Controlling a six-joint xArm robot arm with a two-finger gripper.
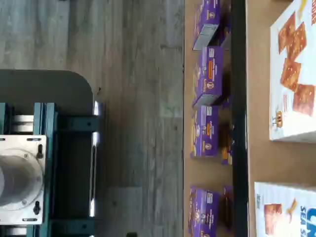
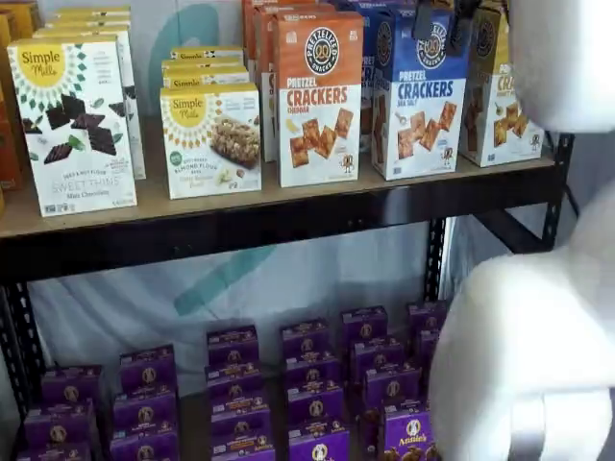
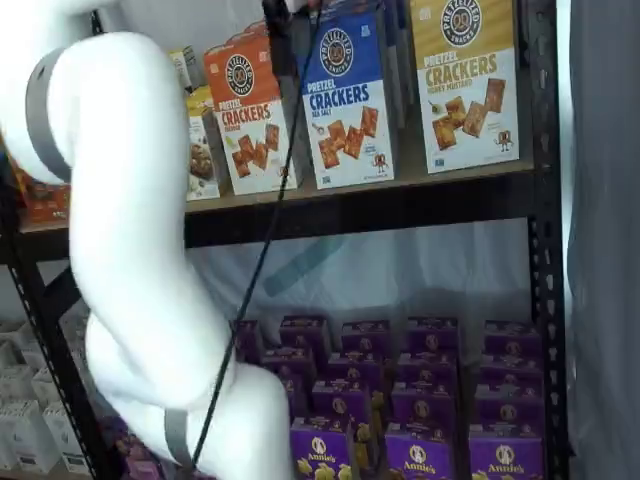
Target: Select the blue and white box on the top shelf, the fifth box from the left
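Note:
The blue and white box stands upright on the top shelf, between an orange-and-white box and a yellow-and-white one, and shows in both shelf views. My gripper hangs at the view's top edge in front of the box's upper part. Its black fingers stand apart with nothing between them, so it is open. In a shelf view only the finger ends show, beside a cable. The wrist view shows a corner of the blue and white box on the tan shelf board.
An orange Cheddar crackers box and a yellow crackers box flank the target. Simple Mills boxes stand further left. Small purple boxes fill the lower level. My white arm fills much of the foreground in both shelf views.

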